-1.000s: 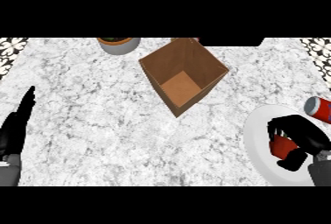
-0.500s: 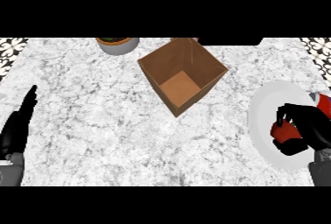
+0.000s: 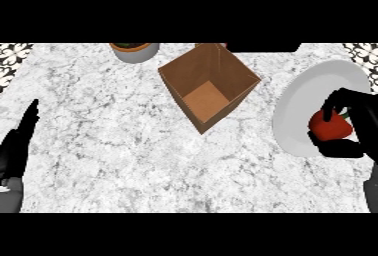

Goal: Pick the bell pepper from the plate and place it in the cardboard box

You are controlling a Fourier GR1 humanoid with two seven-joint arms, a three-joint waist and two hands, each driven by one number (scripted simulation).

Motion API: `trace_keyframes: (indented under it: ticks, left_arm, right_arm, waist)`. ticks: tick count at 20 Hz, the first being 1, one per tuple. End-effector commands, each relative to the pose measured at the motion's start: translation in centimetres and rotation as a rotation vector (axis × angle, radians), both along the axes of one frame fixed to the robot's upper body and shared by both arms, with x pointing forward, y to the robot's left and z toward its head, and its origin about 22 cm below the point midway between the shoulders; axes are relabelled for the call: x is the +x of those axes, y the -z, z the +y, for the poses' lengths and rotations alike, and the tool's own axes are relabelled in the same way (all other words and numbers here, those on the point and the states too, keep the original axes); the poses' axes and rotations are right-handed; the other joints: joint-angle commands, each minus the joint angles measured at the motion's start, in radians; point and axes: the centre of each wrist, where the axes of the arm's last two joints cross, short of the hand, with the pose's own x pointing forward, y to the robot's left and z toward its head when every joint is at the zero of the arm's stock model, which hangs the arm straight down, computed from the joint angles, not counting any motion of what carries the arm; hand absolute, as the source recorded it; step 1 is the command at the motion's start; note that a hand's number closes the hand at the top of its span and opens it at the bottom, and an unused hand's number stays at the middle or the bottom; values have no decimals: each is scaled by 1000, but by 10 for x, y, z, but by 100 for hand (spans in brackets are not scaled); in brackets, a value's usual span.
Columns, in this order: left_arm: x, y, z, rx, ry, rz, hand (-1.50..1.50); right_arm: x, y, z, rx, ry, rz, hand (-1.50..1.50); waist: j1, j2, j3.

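R hand (image 3: 353, 122) curled round bell pepper (image 3: 329, 126) — over plate (image 3: 306, 100).

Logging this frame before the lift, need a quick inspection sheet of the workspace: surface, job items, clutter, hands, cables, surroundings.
Surface: white-grey marble counter, no spills seen.
Bell pepper: red bell pepper on the white plate at the right edge.
Cardboard box: cardboard box open, nothing seen inside, upper centre, apart from the plate.
Clutter: grey pot at the top edge, partly cut off.
Right hand: right hand over the plate, fingers and thumb curled round the pepper.
Left hand: left hand at the left edge, open, fingers up, resting.
Cables: nothing seen.
Surroundings: patterned strips at both top corners; a dark object at the top edge, unidentifiable.
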Motion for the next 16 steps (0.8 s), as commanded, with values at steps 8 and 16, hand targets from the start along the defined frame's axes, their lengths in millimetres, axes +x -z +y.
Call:
trace_keyframes:
  ticks: [8, 16]
  left_arm:
    - [6, -1, -9, 1, 16, -7, 0]
    - [-1, 3, 9, 2, 24, -3, 0]
  right_arm:
    - [29, -56, 82, 219, -181, -8, 150]
    - [84, -89, 136, 373, -149, 26, 150]
  waist:
    - [14, 3, 1]
    - [17, 5, 0]
